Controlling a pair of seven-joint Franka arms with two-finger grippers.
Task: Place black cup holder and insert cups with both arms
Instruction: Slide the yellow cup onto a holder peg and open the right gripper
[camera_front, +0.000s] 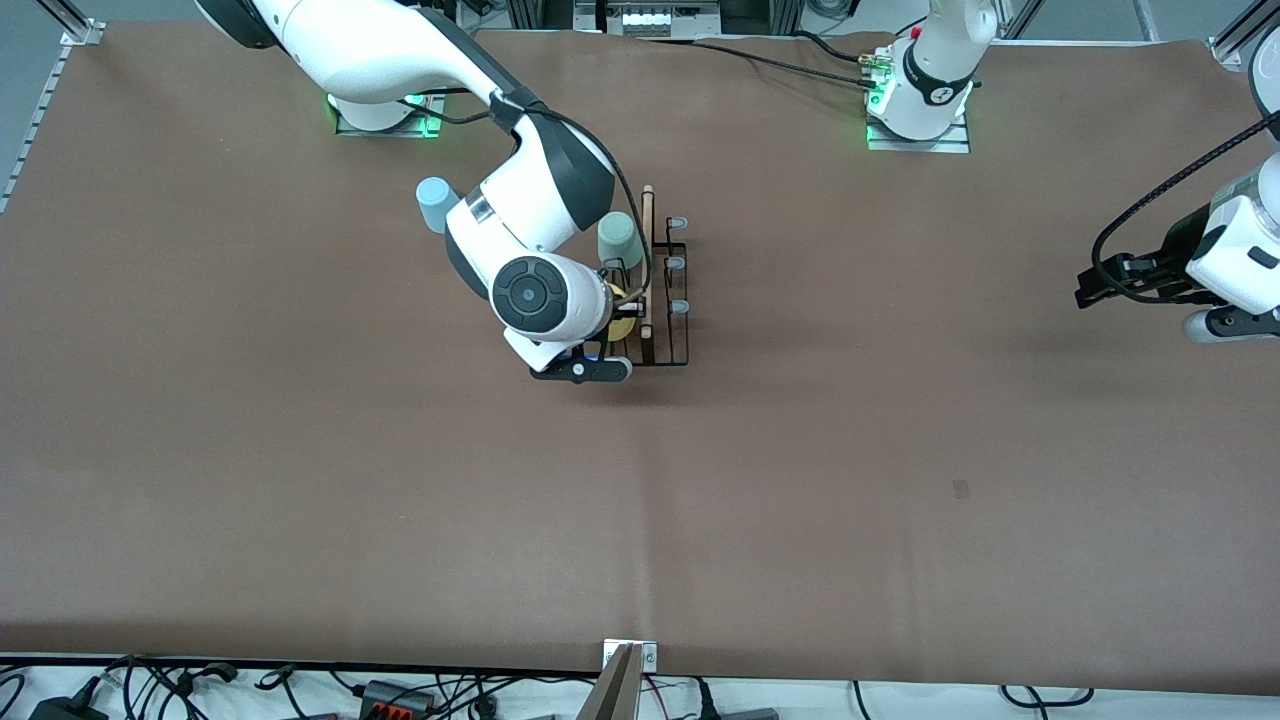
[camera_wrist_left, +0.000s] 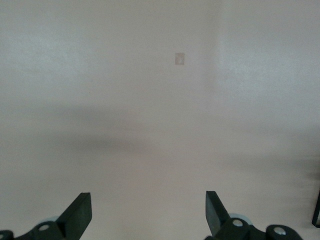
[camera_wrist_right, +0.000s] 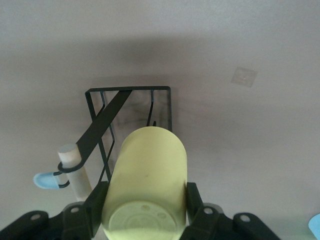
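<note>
The black cup holder (camera_front: 668, 300) stands mid-table, its wooden handle (camera_front: 648, 215) pointing from the robots toward the front camera. My right gripper (camera_front: 628, 312) is low over the rack's right-arm side, shut on the yellow cup (camera_wrist_right: 145, 175); only a sliver of the yellow cup (camera_front: 622, 327) shows under the wrist. In the right wrist view the cup lies tilted over the rack frame (camera_wrist_right: 131, 91), beside the handle (camera_wrist_right: 74, 172) and a pale blue peg tip (camera_wrist_right: 46, 180). A mint green cup (camera_front: 618, 240) sits on the same side of the rack. The light blue cup (camera_front: 435, 203) stands on the table. My left gripper (camera_wrist_left: 147, 215) waits, open and holding nothing.
The left gripper (camera_front: 1092, 285) hovers over bare brown table at the left arm's end. A small pale patch (camera_wrist_left: 179, 58) marks the cloth there. Three grey-blue peg tips (camera_front: 677, 263) stick out on the rack's left-arm side. Cables and a clamp (camera_front: 628, 680) line the table's edge nearest the front camera.
</note>
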